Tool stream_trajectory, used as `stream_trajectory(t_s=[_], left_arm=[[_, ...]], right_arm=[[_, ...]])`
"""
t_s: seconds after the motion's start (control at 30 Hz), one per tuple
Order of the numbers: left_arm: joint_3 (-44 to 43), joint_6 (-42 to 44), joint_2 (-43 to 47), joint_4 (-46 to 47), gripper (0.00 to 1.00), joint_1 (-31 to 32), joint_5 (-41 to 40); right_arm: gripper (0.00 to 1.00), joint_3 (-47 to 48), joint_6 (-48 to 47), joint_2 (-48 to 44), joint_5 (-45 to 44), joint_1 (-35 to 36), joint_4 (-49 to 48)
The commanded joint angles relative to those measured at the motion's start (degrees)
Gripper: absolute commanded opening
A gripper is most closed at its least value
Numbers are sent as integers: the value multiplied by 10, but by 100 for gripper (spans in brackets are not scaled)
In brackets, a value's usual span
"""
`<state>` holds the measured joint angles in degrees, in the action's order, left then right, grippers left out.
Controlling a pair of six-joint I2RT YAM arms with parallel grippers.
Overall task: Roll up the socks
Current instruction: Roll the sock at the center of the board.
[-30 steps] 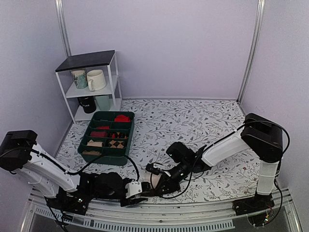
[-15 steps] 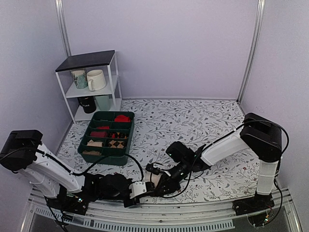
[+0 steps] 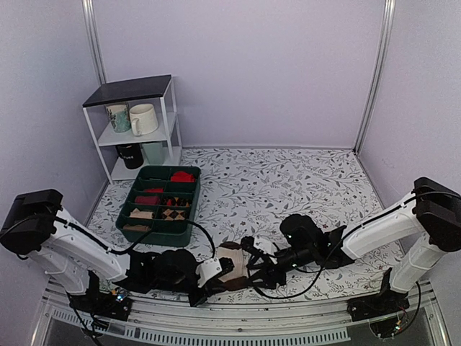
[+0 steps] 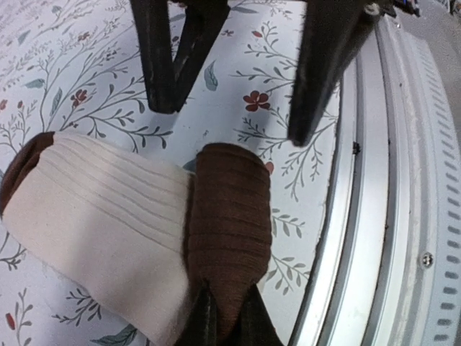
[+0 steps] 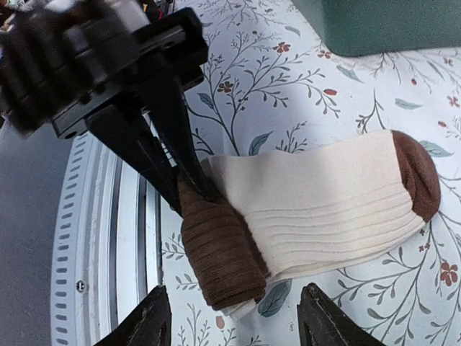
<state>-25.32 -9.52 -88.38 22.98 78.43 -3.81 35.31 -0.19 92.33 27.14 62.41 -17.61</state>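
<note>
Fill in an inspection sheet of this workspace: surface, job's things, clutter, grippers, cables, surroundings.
Surface: floral tablecloth, flat.
Job's things: socks lying near the front edge, one brown end bunched.
Clutter: green tray of rolled socks; shelf with mugs.
Grippers: left gripper shut on the socks' brown end; right gripper open, apart from them.
Cables: black cables looping beside the arms.
Surroundings: lilac walls; metal rail at the near edge.

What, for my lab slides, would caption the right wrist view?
Left claw pinches the dark end of the cream-and-brown socks; open right claw hovers above.
</note>
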Motion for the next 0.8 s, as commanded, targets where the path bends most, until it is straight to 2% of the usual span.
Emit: stream_trajectory(t_s=[0.0,0.27,0.57,0.63,0.77], left_arm=[[10,-63,-13,-88,0,-26,78],[7,-78,-34,-87,0,-50,127],[10,-83,-39,-81,0,-57,143],[12,-84,-41,-78,0,-58,146],[12,-85,-40,-78,0,-59,148]], right_arm=[[61,-41,-99,-19,-107,47,-113],[61,-29,-166,23,-134,77,-122],[60,-9,-175,72,-116,83,-115],[58,-6,-173,79,-116,84,-113],[47,6,-166,90,-117,84,-92]])
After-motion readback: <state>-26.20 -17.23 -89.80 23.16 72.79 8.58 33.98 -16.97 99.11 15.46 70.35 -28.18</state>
